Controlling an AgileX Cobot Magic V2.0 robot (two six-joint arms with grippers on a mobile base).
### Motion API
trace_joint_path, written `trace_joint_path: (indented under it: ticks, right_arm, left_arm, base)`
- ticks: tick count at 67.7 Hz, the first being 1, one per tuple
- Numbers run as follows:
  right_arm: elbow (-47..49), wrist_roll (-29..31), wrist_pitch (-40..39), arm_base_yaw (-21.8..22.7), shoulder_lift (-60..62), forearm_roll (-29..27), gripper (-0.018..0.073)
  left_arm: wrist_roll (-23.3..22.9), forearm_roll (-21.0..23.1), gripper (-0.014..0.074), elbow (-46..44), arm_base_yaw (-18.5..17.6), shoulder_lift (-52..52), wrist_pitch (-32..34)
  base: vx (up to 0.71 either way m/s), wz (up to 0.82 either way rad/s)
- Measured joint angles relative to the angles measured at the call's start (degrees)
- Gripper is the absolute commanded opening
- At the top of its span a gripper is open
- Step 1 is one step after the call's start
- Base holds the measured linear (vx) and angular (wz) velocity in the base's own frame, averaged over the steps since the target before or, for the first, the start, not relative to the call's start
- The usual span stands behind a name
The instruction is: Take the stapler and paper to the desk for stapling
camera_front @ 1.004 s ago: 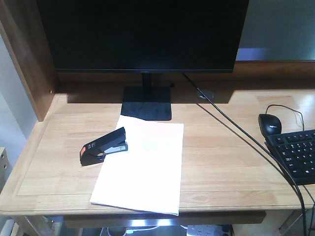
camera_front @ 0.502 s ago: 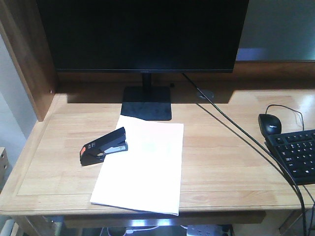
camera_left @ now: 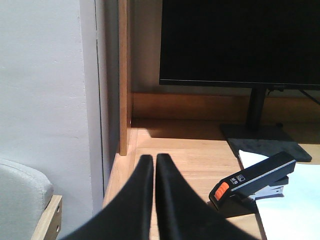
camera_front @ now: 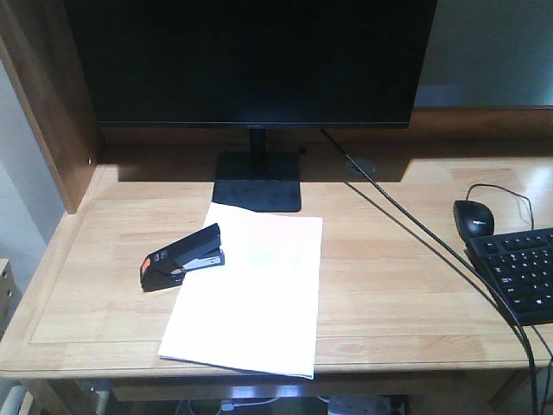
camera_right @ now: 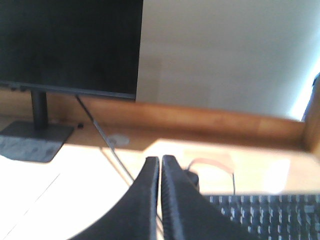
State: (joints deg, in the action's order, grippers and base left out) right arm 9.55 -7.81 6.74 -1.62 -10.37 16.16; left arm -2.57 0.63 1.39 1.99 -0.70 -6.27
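Note:
The black stapler (camera_front: 182,257) with an orange-red patch lies on the light-wood desk (camera_front: 389,285), its right end resting on the left edge of the white paper (camera_front: 251,294). The paper lies flat in front of the monitor stand. In the left wrist view the stapler (camera_left: 252,180) and a corner of the paper (camera_left: 290,215) sit to the right of my left gripper (camera_left: 154,159), which is shut and empty. My right gripper (camera_right: 160,160) is shut and empty, held over the desk's right side. Neither gripper shows in the front view.
A black monitor (camera_front: 251,60) on a stand (camera_front: 257,181) fills the back. A black mouse (camera_front: 473,218) and keyboard (camera_front: 523,272) lie at the right, with a black cable (camera_front: 415,229) running across the desk. A wooden side panel (camera_front: 47,104) stands at the left.

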Motion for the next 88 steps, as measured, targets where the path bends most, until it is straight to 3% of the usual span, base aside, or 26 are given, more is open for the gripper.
trace_joint_path:
  ticks: [9,24,63,88]
  right_arm:
    - [-4.8,1.9,-4.9,0.0,2.6,-1.8,-0.0010]
    - [-11.0,2.4,-5.5,0.0,10.4,-5.7,-0.0010]
    - [-11.1,6.5,-5.9,0.0,11.0,-12.2,-0.0010]
    - [-11.1,7.2,-5.9,0.0,11.0,-12.6,-0.0010]
  left_arm:
    - [0.0,0.0,-0.0006,0.0,0.0,0.0,0.0]
    - [0.0,0.0,-0.0006,0.0,0.0,0.0,0.0]
    - [0.0,0.0,-0.0006,0.0,0.0,0.0,0.0]
    - [0.0,0.0,-0.0006,0.0,0.0,0.0,0.0]
  base:
    - [0.00,0.00]
    - [0.00,0.00]
    - [0.00,0.00]
    - [0.00,0.00]
